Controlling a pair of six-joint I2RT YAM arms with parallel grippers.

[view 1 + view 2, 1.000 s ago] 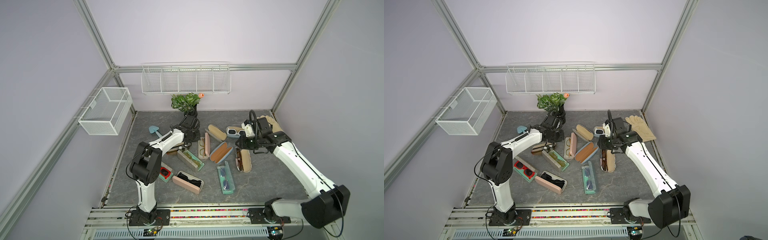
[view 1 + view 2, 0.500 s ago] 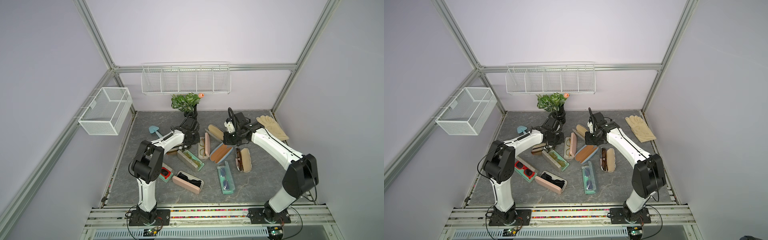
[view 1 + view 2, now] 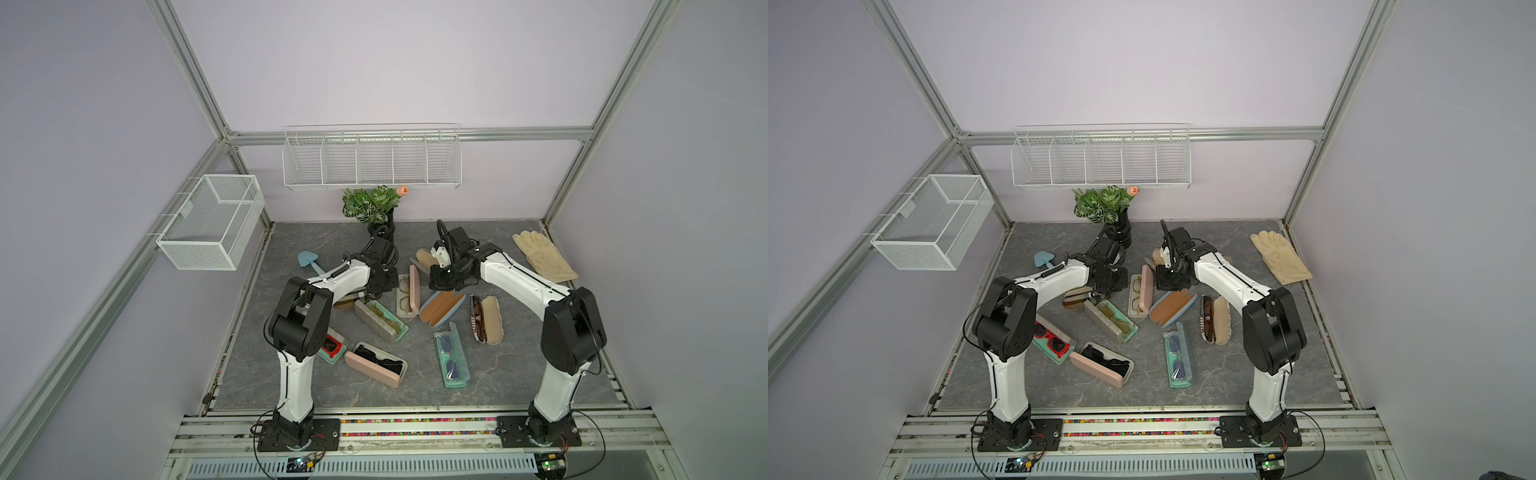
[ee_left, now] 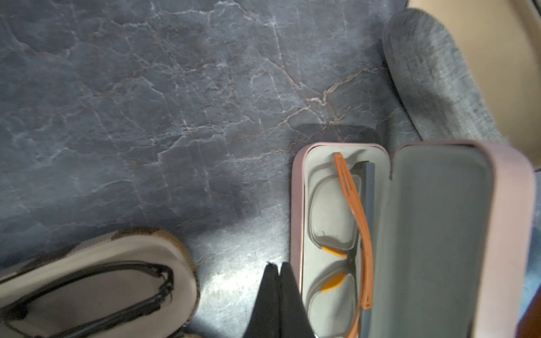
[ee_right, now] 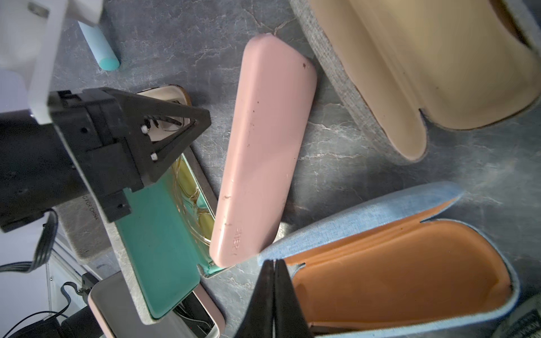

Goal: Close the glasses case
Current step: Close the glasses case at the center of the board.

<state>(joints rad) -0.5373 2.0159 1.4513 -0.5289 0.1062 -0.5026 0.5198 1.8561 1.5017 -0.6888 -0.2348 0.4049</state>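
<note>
Pink glasses case (image 4: 439, 234): open, glasses (image 4: 355, 203) inside; left fingers (image 4: 265, 298) closed just beside it. Right fingers (image 5: 262, 295) closed beside open blue case (image 5: 366, 210).

The bench (image 4: 146, 102) looks like dark grey stone, matt, with pale veins. The pink case (image 5: 263, 146) has a smooth matt shell, plastic by the look, lightly scuffed, and a soft pale lining. The blue case (image 5: 366, 212) is woven cloth outside, smooth orange inside. The grey case (image 5: 328, 58) is coarse cloth. The basket (image 3: 208, 224) is white metal mesh. The right claw (image 5: 274, 264) is matt black plastic.
</note>
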